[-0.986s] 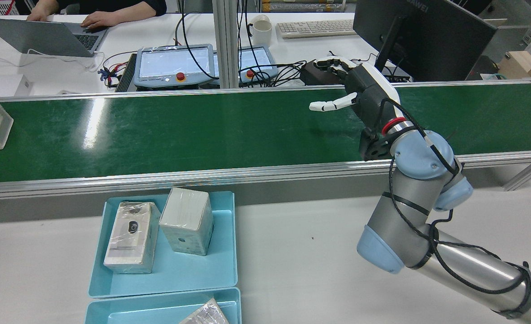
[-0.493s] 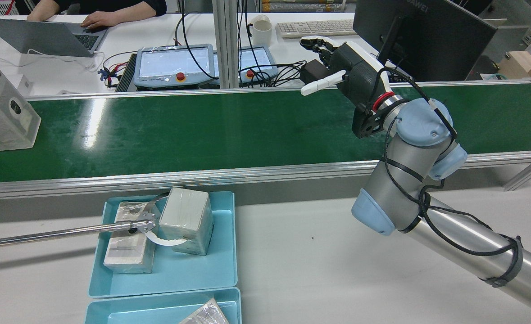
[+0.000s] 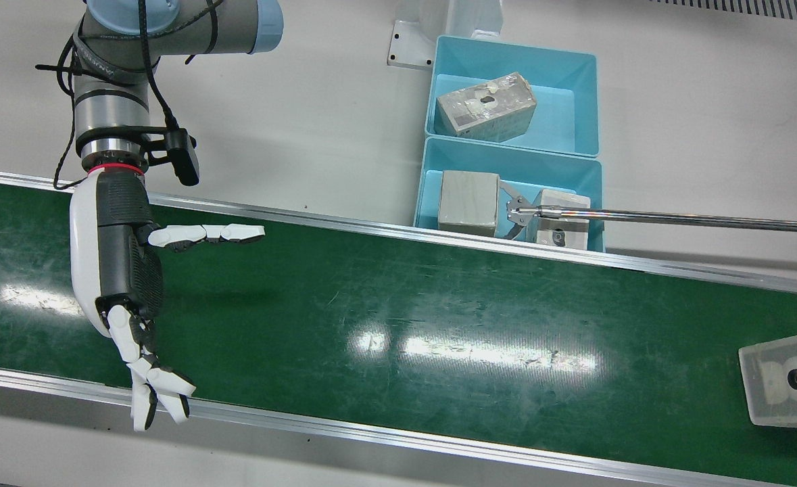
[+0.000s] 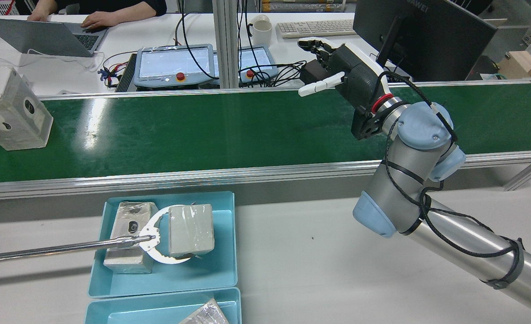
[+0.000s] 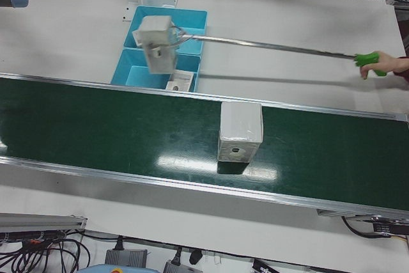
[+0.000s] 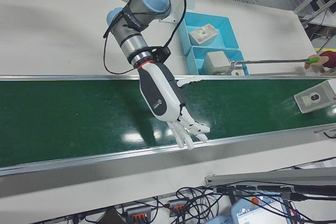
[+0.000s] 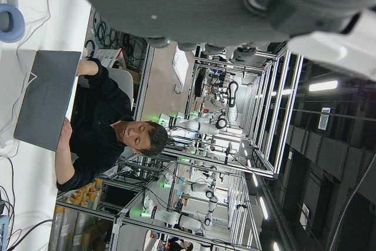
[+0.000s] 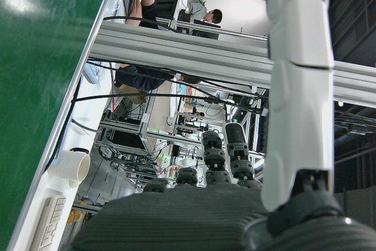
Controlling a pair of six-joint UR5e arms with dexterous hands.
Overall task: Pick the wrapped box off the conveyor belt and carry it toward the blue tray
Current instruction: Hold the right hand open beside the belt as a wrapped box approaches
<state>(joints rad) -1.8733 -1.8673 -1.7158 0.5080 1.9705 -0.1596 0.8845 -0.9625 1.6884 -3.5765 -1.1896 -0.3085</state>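
Observation:
A wrapped box (image 3: 783, 387) rides the green conveyor belt (image 3: 384, 304), alone, far from both hands; it also shows at the belt's left end in the rear view (image 4: 11, 108) and mid-belt in the left-front view (image 5: 240, 131). My right hand (image 3: 124, 270) hovers over the belt's other end (image 4: 344, 74), open, fingers spread, holding nothing. The blue tray (image 4: 211, 274) sits below the belt's near rail. Of my left hand the dark palm (image 7: 205, 4), fingertips and white thumb show at the top of its own view, its fingers open.
A person's long reach grabber (image 4: 44, 249) clasps one wrapped box (image 4: 191, 229) in the blue tray; another box (image 4: 130, 238) lies beside it. A second tray (image 3: 567, 101) holds a further box (image 3: 486, 107). Pendants, cables and a monitor stand beyond the belt.
The box on the belt has travelled inward from the rear view's left edge. The grabber entered, closed around a tray box and tipped it. My right hand rose and shifted slightly left.

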